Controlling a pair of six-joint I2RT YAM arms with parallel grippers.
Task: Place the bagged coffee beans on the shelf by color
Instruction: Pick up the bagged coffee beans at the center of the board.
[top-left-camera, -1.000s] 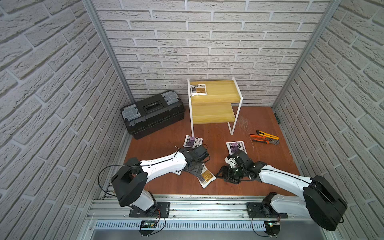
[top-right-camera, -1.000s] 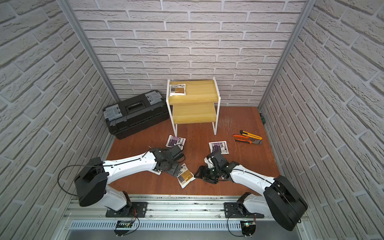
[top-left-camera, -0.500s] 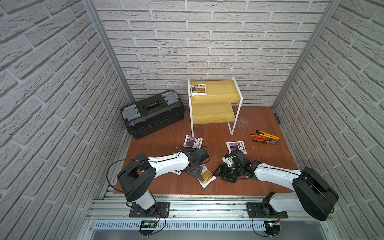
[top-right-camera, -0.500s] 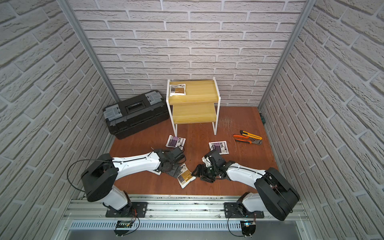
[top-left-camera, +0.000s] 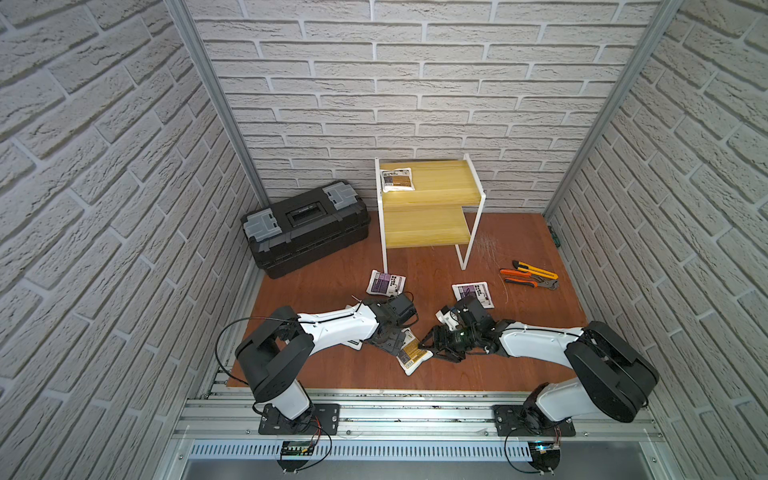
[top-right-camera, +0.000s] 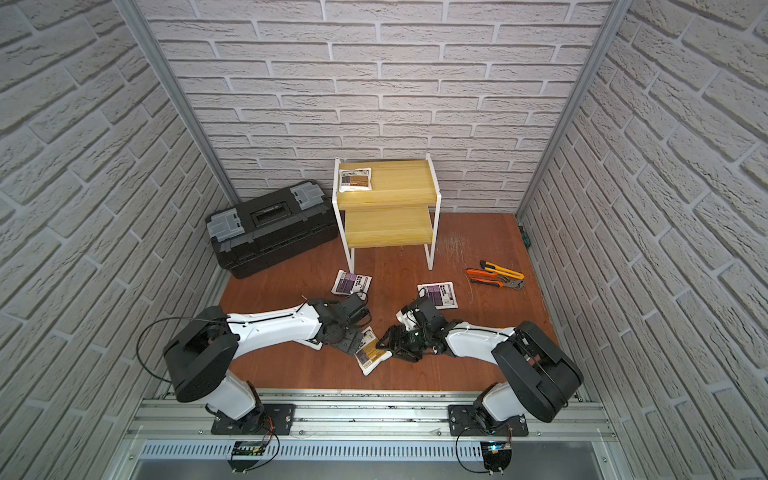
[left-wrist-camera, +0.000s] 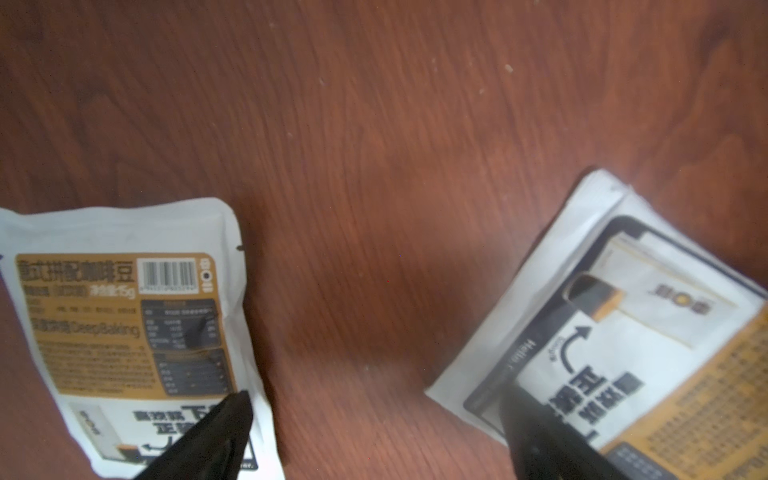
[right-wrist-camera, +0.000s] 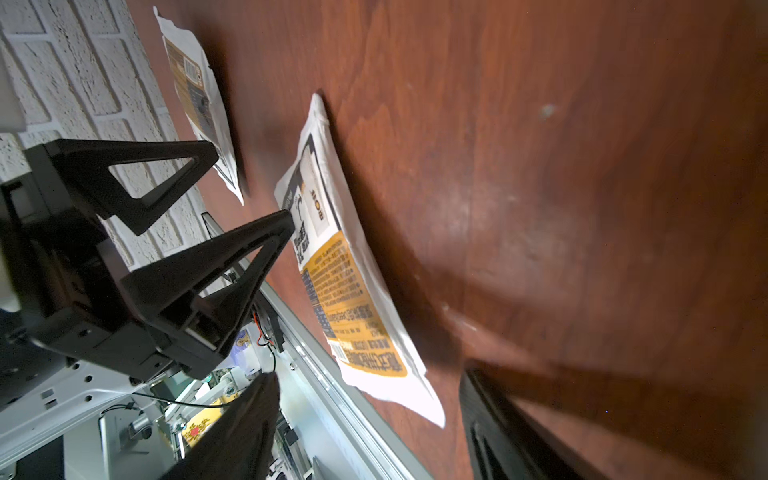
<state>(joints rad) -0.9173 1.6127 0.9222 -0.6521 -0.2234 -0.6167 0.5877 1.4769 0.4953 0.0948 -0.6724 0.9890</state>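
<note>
Left gripper (right-wrist-camera: 251, 183): my fingers stand wide apart and hold nothing. One tip sits over the flat white pouch with orange-brown label (right-wrist-camera: 353, 282), which lies on the reddish-brown wooden tabletop (top-left-camera: 332, 370). Right gripper (top-left-camera: 430, 341): spread, empty, just beside that pouch. A second orange-labelled pouch (top-left-camera: 397, 179) lies on the top board of the white-framed light-wood shelf (top-left-camera: 428, 226).

Tally by kind, 11 items total.
Qty: orange-label pouches (top-left-camera: 397, 179) (top-left-camera: 411, 353) (left-wrist-camera: 124, 324) x3; purple-label pouches (top-left-camera: 386, 283) (top-left-camera: 473, 293) x2; shelf (top-left-camera: 428, 226) x1; blk toolbox (top-left-camera: 305, 226) x1; util. knife (top-left-camera: 534, 270) x1; pliers (top-left-camera: 528, 283) x1; robot arms (top-left-camera: 332, 328) (top-left-camera: 536, 343) x2.
</note>
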